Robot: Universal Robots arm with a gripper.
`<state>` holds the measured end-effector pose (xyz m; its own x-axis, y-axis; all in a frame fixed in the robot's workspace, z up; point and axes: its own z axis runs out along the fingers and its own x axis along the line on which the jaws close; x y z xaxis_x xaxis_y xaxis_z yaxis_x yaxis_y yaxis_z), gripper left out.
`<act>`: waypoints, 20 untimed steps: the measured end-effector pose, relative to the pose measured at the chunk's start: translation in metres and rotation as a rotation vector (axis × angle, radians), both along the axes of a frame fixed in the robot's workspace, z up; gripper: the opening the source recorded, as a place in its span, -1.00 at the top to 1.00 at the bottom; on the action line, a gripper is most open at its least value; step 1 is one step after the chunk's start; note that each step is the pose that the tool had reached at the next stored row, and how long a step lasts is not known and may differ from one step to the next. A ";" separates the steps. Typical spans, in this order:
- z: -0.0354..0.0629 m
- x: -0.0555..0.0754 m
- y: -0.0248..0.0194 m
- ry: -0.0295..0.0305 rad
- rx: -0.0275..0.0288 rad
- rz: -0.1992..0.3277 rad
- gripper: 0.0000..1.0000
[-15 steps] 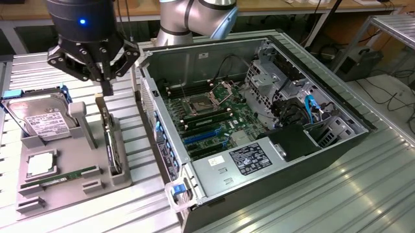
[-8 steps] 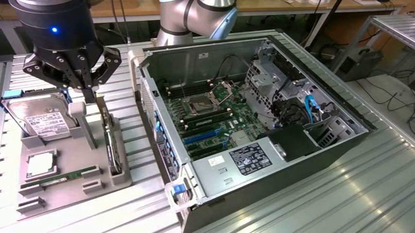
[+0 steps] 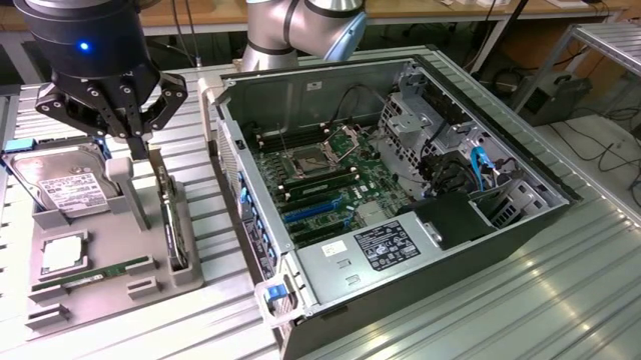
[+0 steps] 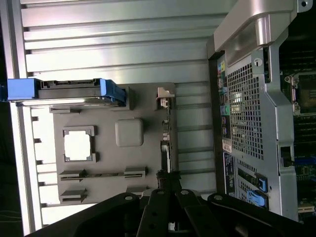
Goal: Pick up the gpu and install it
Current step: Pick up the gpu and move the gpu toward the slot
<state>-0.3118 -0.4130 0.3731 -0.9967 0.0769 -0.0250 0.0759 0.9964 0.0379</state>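
The gpu [image 3: 173,225] stands on its edge in a slot at the side of the grey tray [image 3: 110,296] nearest the computer case. From the wrist view it is a thin dark strip [image 4: 166,148] with a tan end. My black gripper [image 3: 140,146] hangs above the tray's back part, a little above and behind the gpu, its fingers shut with nothing between them. In the wrist view the gripper [image 4: 165,181] sits over one end of the gpu's edge. The open computer case [image 3: 561,187] lies on the exterior view's right, motherboard [image 3: 320,180] and blue slots [image 3: 315,211] exposed.
The tray [image 4: 143,103] also holds a silver hard drive [image 3: 65,184] with blue side rails [image 4: 69,91], a square processor [image 3: 62,253] and a green memory stick [image 3: 95,274]. The case's rear wall [image 4: 247,98] stands close beside the tray. Everything rests on a ribbed metal table [image 3: 501,307].
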 end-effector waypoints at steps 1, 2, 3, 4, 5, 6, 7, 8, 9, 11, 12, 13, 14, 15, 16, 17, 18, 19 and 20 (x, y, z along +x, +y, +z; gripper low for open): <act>0.0000 0.000 0.0000 0.0000 0.0000 0.000 0.79; 0.0000 0.000 0.0000 0.0000 0.0000 0.000 0.79; 0.0000 0.000 0.0000 0.0000 0.0000 0.000 0.79; 0.0000 0.000 0.0000 0.0001 0.0000 0.000 0.79; 0.0000 0.000 0.0000 0.0000 0.0000 0.000 0.79; 0.0000 0.000 0.0000 0.0000 0.0000 0.000 0.79; 0.0000 0.000 0.0000 0.0000 0.0000 0.000 0.77; 0.0000 0.000 0.0000 0.0000 0.0000 0.000 0.77; 0.0000 0.000 0.0000 0.0000 0.0000 0.000 0.66; 0.0000 0.000 0.0000 0.0000 -0.0001 0.000 0.53; -0.0002 0.000 0.0000 0.0001 -0.0001 0.000 0.40; -0.0006 0.000 0.0000 -0.0002 0.0001 0.000 0.28; -0.0012 0.000 -0.0001 -0.0004 0.0001 0.000 0.28; -0.0019 0.000 -0.0002 -0.0004 0.0000 0.000 0.28; -0.0036 0.000 -0.0003 -0.0010 0.0000 -0.001 0.28; -0.0074 0.000 -0.0005 -0.0020 0.0000 -0.001 0.28; -0.0098 0.000 -0.0006 -0.0024 -0.0001 -0.002 0.28; -0.0118 0.000 -0.0006 -0.0026 -0.0001 -0.002 0.28; -0.0148 0.000 -0.0007 -0.0028 0.0000 -0.002 0.28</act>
<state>-0.3118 -0.4137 0.3583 -0.9965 0.0793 -0.0278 0.0783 0.9962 0.0381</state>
